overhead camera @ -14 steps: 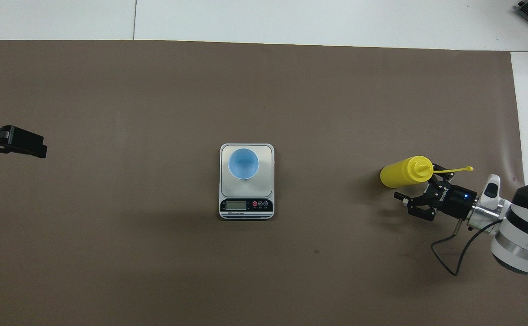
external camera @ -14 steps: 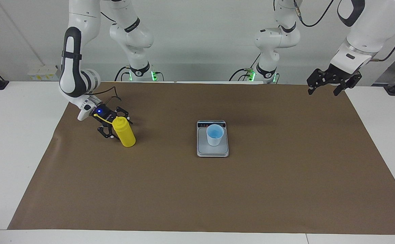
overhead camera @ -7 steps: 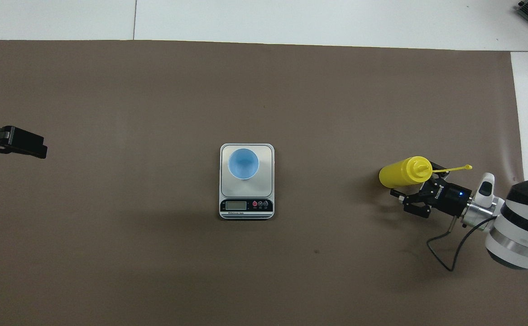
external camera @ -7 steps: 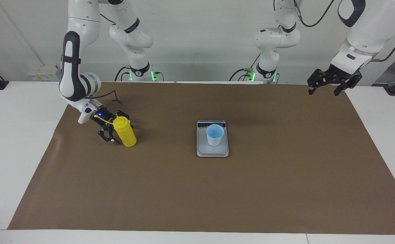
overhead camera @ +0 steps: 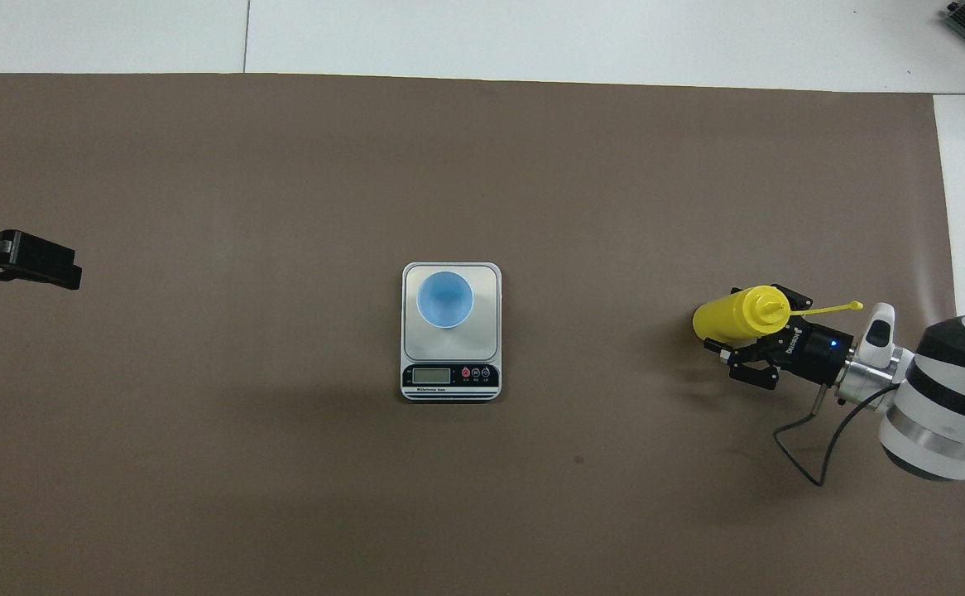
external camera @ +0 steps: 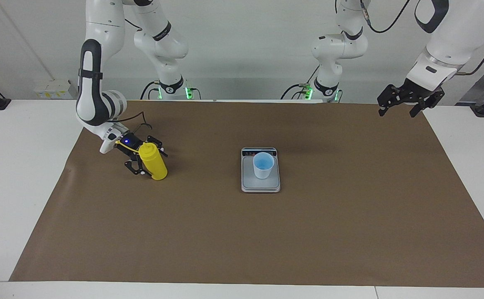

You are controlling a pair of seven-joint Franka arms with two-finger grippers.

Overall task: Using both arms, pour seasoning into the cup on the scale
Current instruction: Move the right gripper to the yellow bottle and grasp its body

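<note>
The right tool [external camera: 145,159] sits low by the seasoning bottle [external camera: 152,161], its fingers spread to either side of the body without pinching it, a stance that looks meant for a side grasp. The bottle stands upright on the brown mat [external camera: 242,232] toward the right arm's end of the bench. The left tool [external camera: 409,100] waits, spread and empty, raised over the mat's corner at the left arm's end. The cup [external camera: 263,165] stands on the scale [external camera: 260,185] mid-mat, well apart from the bottle, with nothing between them.
</note>
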